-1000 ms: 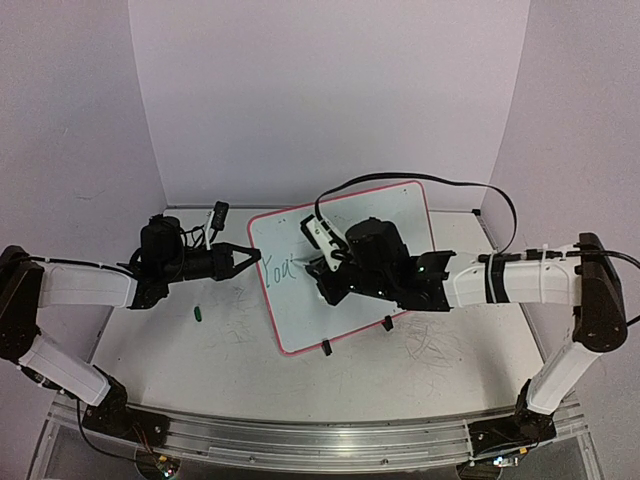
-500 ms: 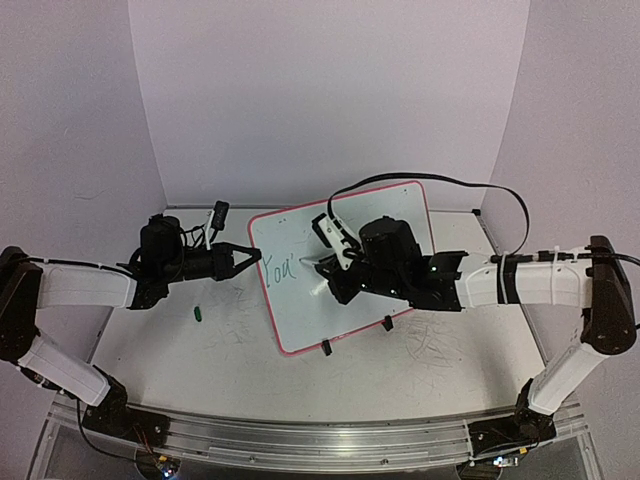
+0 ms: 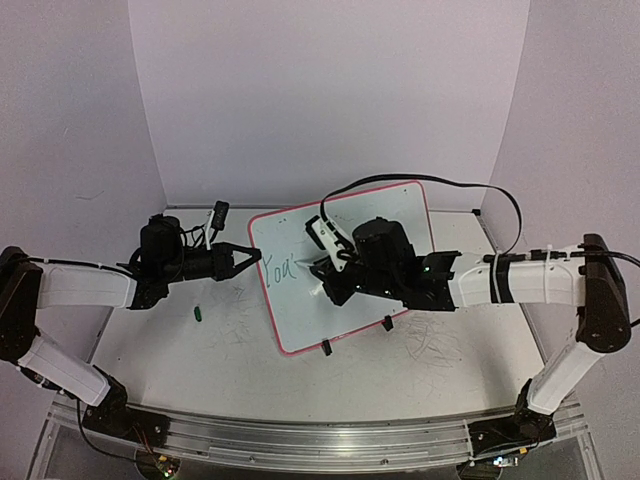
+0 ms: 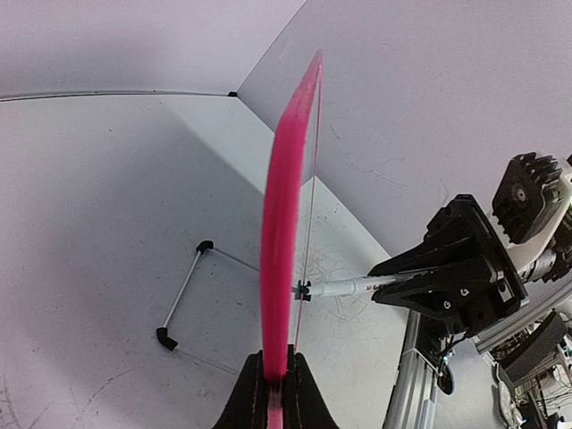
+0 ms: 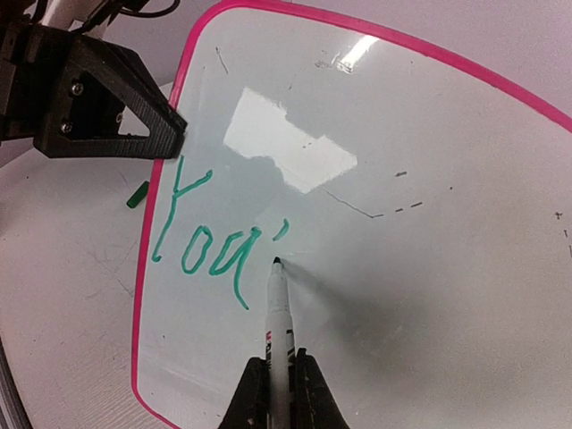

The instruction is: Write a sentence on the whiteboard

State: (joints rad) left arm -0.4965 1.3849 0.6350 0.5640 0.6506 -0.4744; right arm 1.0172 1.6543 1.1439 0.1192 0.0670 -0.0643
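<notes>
At the top view's centre the board (image 3: 400, 215) stands tilted on the desk (image 3: 230, 345), its left edge pinched by the left end effector (image 3: 243, 258) to steady it against the marker (image 5: 279, 308), which the right end effector (image 3: 328, 275) grips, tip on the surface just right of the green writing (image 5: 206, 241).

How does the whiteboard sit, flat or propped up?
Propped up: the whiteboard stands on edge, its pink frame pinched by the left gripper.
</notes>
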